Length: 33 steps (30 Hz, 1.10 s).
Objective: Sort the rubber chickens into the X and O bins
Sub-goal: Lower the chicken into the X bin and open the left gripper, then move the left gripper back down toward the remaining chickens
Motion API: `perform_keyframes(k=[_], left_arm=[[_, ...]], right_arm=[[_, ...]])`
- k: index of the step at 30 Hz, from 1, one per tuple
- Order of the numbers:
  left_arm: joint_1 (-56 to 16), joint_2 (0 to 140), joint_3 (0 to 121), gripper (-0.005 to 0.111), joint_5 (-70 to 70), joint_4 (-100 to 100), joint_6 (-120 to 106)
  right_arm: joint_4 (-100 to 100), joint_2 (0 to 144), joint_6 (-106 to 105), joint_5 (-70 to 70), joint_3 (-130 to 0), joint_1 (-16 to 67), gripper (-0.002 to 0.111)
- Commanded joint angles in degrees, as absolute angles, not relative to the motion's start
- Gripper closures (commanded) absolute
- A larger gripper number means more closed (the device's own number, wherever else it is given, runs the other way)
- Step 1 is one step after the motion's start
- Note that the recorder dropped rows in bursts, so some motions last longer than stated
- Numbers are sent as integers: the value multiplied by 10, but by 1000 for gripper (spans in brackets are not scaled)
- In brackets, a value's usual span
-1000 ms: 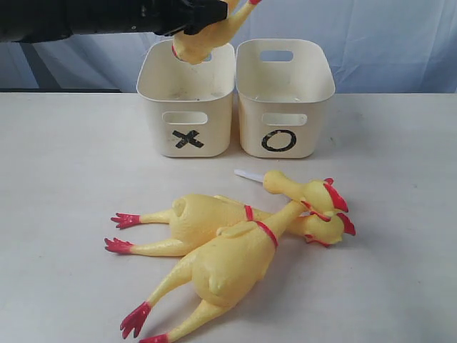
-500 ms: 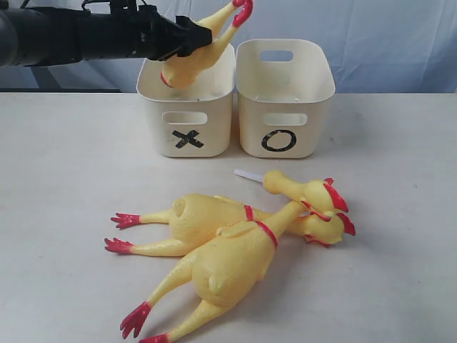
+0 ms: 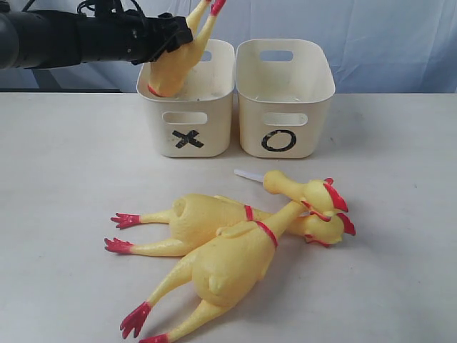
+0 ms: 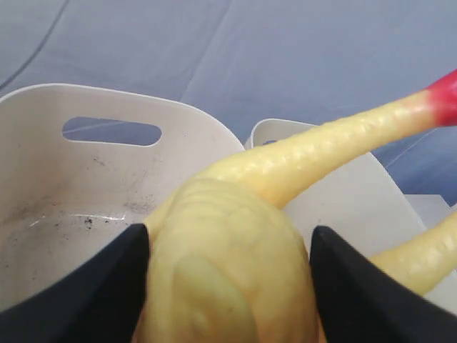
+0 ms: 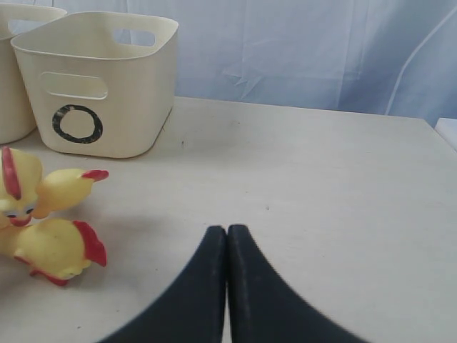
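Observation:
My left gripper is shut on a rubber chicken, gripped round its body. It hangs head-down over the X bin, head below the rim, red feet up. In the left wrist view the chicken fills the gap between both black fingers, with the X bin's inside beyond. The O bin stands just right of the X bin. Two large chickens lie crossed on the table, a smaller one behind them. My right gripper is shut and holds nothing, well up over bare table.
The right wrist view shows the O bin, a corner of the X bin and red-combed chicken heads off to one side. A blue cloth backdrop hangs behind the table.
The left gripper has shifted left and tipped the held chicken more upright, feet higher, its head sinking lower into the X bin. The chickens on the table have not moved.

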<state>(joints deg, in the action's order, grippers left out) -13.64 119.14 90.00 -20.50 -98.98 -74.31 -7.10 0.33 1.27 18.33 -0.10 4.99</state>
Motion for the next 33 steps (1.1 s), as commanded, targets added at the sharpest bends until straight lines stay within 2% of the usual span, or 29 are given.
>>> perform_keyframes(k=[1,8,13,15,20,23,27,33], left_arm=[[-137,1188,902,100,-205,-996,-735],[-137,1188,902,67,-194,-990,-728],[-137,1188,902,51,-189,-990,-716],[-137,1188,902,47,-189,-990,-701],[-137,1188,901,47,-193,-964,-659],[-137,1188,901,39,-194,-936,-636],[-137,1188,901,24,-198,-903,-615],[-137,1188,901,23,-198,-903,-603]], right_arm=[[-70,0,13,178,0,47,107],[-70,0,13,178,0,47,107],[-70,0,13,178,0,47,107],[-70,0,13,178,0,47,107],[-70,0,13,178,0,47,107],[-70,0,13,178,0,47,107],[-70,0,13,178,0,47,107],[-70,0,13,178,0,47,107]])
